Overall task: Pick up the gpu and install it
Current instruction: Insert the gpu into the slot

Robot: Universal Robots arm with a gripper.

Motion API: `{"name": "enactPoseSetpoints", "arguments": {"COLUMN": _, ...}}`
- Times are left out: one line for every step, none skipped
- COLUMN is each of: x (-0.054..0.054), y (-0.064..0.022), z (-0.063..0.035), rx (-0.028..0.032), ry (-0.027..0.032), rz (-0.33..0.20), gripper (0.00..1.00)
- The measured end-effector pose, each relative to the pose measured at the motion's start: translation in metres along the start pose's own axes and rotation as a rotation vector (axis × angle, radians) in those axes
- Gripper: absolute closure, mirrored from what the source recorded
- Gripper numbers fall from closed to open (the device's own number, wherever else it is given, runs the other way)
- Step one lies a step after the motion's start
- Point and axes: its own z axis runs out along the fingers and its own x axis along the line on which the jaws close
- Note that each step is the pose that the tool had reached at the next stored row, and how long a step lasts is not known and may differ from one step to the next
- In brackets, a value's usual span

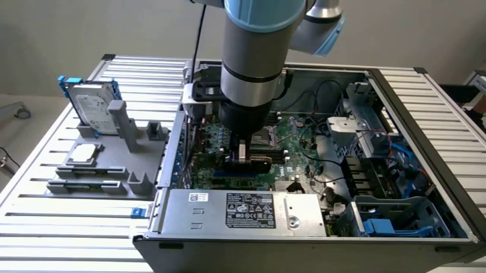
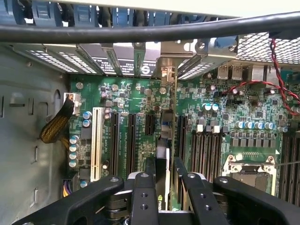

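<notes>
Holding the gpu (image 2: 162, 136) edge-on in the gripper (image 2: 164, 169), jaws clenched on its two faces. Upright over the motherboard (image 2: 140, 101) inside the open computer case (image 1: 425, 108), silver bracket (image 2: 167, 70) up against the row of rear slot covers (image 2: 112, 58). Impossible to tell whether seated in its slot or just above it.

Probable trouble from here: a slight tilt off the slot line, jamming or scraping the contact edge. Could also catch the bracket on a neighbouring slot cover, or slip in the grip under a downward push, given such thin, smooth faces. Some risk of the wrong connector too, with black expansion slots (image 2: 131, 140) close on one side and memory slots (image 2: 206, 150) close on the other.

Further off: a white PCI slot (image 2: 97, 143), a yellow-black cable bundle (image 2: 54, 126), the CPU socket (image 2: 248, 169) beyond the memory slots, and red-and-black twisted wires (image 2: 276, 84) near the rear ports, apart from the card. Thick black cable (image 2: 140, 30) close to the camera, crossing in front of the case's rear wall. Power supply (image 1: 243, 210) near the gripper, leaving little room on that side.

On the tabletop (image 1: 45, 227), toward the exterior view's left: a grey fixture (image 1: 114, 170) with a hard drive in a blue frame (image 1: 95, 105) and a small square silver chip (image 1: 83, 152), well apart from the work.
</notes>
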Motion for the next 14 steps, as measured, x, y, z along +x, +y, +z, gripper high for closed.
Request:
{"name": "enactPoseSetpoints", "arguments": {"x": 0.0, "y": 0.0, "z": 0.0, "rx": -0.0005, "ry": 0.0003, "rz": -0.003, "gripper": 0.74}}
{"name": "enactPoseSetpoints", "arguments": {"x": 0.0, "y": -0.0001, "z": 0.0, "rx": -0.001, "ry": 0.0005, "rz": -0.006, "gripper": 0.74}}
{"name": "enactPoseSetpoints", "arguments": {"x": 0.0, "y": -0.0002, "z": -0.0001, "rx": -0.0014, "ry": 0.0007, "rz": -0.008, "gripper": 0.74}}
{"name": "enactPoseSetpoints", "arguments": {"x": 0.0, "y": -0.0003, "z": -0.0001, "rx": -0.0018, "ry": 0.0008, "rz": -0.011, "gripper": 0.74}}
{"name": "enactPoseSetpoints", "arguments": {"x": 0.0001, "y": -0.0006, "z": -0.0001, "rx": -0.0021, "ry": 0.0009, "rz": -0.012, "gripper": 0.74}}
{"name": "enactPoseSetpoints", "arguments": {"x": 0.0001, "y": -0.0009, "z": -0.0001, "rx": -0.0023, "ry": 0.001, "rz": -0.013, "gripper": 0.74}}
{"name": "enactPoseSetpoints", "arguments": {"x": 0.0001, "y": -0.0011, "z": -0.0002, "rx": -0.0024, "ry": 0.0011, "rz": -0.014, "gripper": 0.74}}
{"name": "enactPoseSetpoints", "arguments": {"x": 0.0001, "y": -0.0013, "z": -0.0002, "rx": -0.0023, "ry": 0.0012, "rz": -0.014, "gripper": 0.74}}
{"name": "enactPoseSetpoints", "arguments": {"x": 0.0001, "y": -0.0013, "z": -0.0002, "rx": -0.0022, "ry": 0.0011, "rz": -0.014, "gripper": 0.74}}
{"name": "enactPoseSetpoints", "arguments": {"x": 0.0002, "y": -0.0014, "z": -0.0002, "rx": -0.0023, "ry": 0.0012, "rz": -0.014, "gripper": 0.74}}
{"name": "enactPoseSetpoints", "arguments": {"x": 0.0002, "y": -0.0014, "z": -0.0002, "rx": -0.0022, "ry": 0.0011, "rz": -0.014, "gripper": 0.74}}
{"name": "enactPoseSetpoints", "arguments": {"x": 0.0002, "y": -0.0015, "z": -0.0002, "rx": -0.0022, "ry": 0.0011, "rz": -0.014, "gripper": 0.74}}
{"name": "enactPoseSetpoints", "arguments": {"x": 0.0004, "y": -0.0014, "z": -0.0002, "rx": -0.0022, "ry": 0.0011, "rz": -0.014, "gripper": 0.74}}
{"name": "enactPoseSetpoints", "arguments": {"x": 0.0007, "y": -0.0014, "z": -0.0002, "rx": -0.0022, "ry": 0.001, "rz": -0.014, "gripper": 0.74}}
